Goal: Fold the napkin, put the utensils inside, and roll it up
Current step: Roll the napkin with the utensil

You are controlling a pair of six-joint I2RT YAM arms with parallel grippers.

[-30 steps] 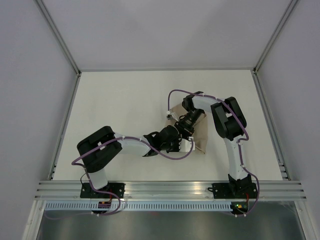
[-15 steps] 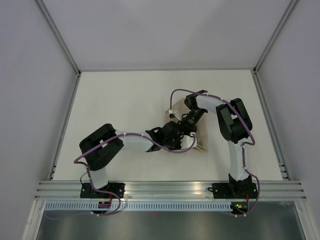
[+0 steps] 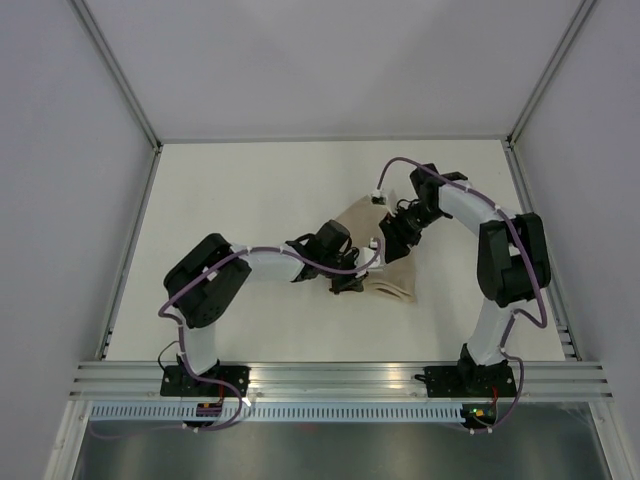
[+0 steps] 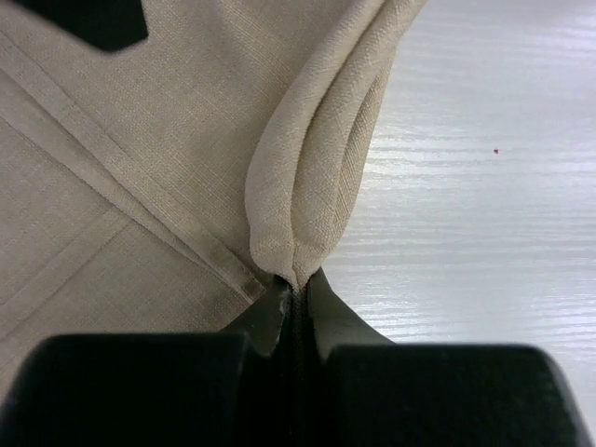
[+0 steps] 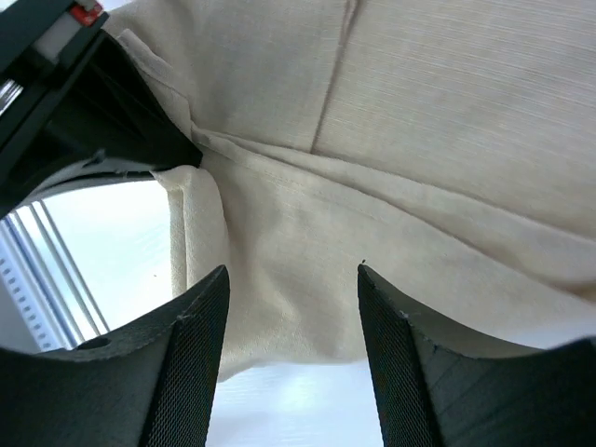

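Since half a second ago my right arm has swung out wider and its elbow now sits further to the right, while the left tool (image 4: pixel 296 289) has stayed in about the same place and more of the napkin (image 3: pixel 393 285) shows spread beyond it.

From the left wrist camera I see the left tool closed tight, its tips pinching a doubled fold of the beige cloth. That fold stands up in a soft loop straight ahead of the tips. To the left of the tool the napkin lies flat, with stitched hem lines running diagonally across it. To the right of the tool is bare white table (image 4: pixel 466 186). A dark shape cuts into the far left corner of this view; I cannot tell what it is.

The right tool (image 5: pixel 291 275) is spread wide and grips nothing. Its two black fingers (image 5: pixel 191 372) frame the cloth, which fills most of the view ahead of them, creased and layered. I cannot tell whether the tips touch the fabric. Ahead and to the left of the right tool I see the dark body of the left tool, right at the napkin's folded edge.

From overhead, both tools meet over the napkin, near each other, left tool on its near-left side and right tool on its far-right side.
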